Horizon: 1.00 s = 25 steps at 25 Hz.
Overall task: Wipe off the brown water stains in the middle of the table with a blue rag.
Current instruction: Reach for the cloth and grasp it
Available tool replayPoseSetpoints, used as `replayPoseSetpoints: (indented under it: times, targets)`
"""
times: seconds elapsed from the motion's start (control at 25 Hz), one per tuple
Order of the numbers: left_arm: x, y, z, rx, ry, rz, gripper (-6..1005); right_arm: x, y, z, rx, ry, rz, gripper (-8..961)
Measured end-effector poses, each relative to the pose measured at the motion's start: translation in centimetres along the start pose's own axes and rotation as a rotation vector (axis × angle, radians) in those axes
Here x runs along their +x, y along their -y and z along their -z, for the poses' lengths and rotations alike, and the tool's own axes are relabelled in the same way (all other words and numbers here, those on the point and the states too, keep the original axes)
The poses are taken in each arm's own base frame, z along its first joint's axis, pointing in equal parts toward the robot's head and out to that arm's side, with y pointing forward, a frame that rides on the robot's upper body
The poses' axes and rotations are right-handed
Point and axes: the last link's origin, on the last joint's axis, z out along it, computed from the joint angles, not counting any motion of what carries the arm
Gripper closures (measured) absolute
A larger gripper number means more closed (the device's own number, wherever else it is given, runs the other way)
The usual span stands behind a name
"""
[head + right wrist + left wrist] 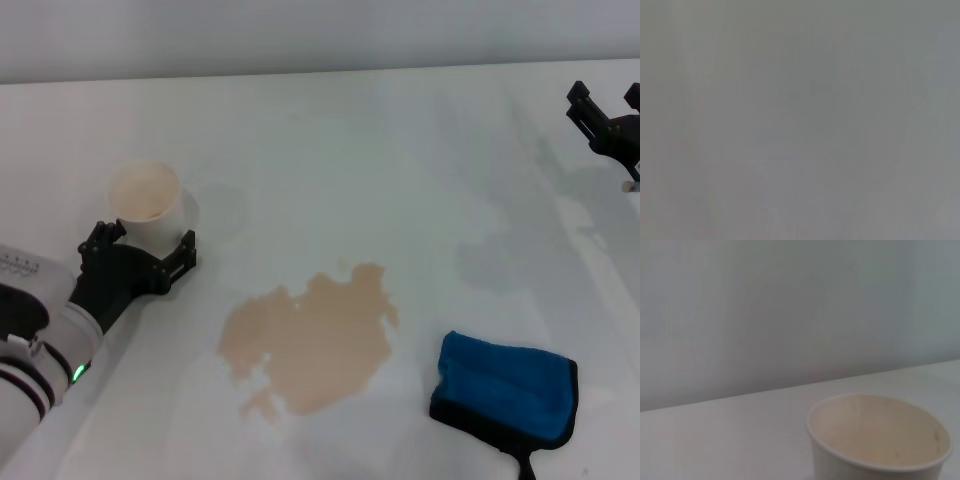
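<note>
The brown water stains point(310, 340) form one tan lobed blotch in the middle of the white table point(400, 150). The blue rag point(508, 388) lies folded on the table just right of the stain, with its black loop tab toward the front edge. My right gripper point(607, 100) hangs open and empty at the far right, well behind the rag. My left gripper point(145, 240) is at the left, its jaws open around the base of an upright cream paper cup point(146, 203). The cup also shows in the left wrist view point(880, 440). The right wrist view shows only blank grey.
The cup stands left of the stain, with bare tabletop between them. A grey wall runs behind the table's back edge point(320, 72).
</note>
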Motion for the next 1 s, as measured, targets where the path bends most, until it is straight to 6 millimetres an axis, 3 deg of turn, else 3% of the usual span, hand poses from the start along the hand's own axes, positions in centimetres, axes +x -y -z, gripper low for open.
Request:
replayPoseSetpoints:
  times: [0.16, 0.72, 1.0]
  targets:
    - [-0.7, -0.6, 0.8, -0.007, -0.003, 0.001, 106, 0.0, 0.0, 0.1, 0.0, -0.001, -0.004, 122]
    - [-2.9, -0.6, 5.8, 0.064, -0.106, 0.071, 106, 0.0, 0.1, 0.1, 0.002, 0.001, -0.006, 124]
    - [-3.0, 0.8, 8.2, 0.153, -0.192, 0.106, 105, 0.0, 1.0, -0.1, 0.026, -0.03, -0.194, 125]
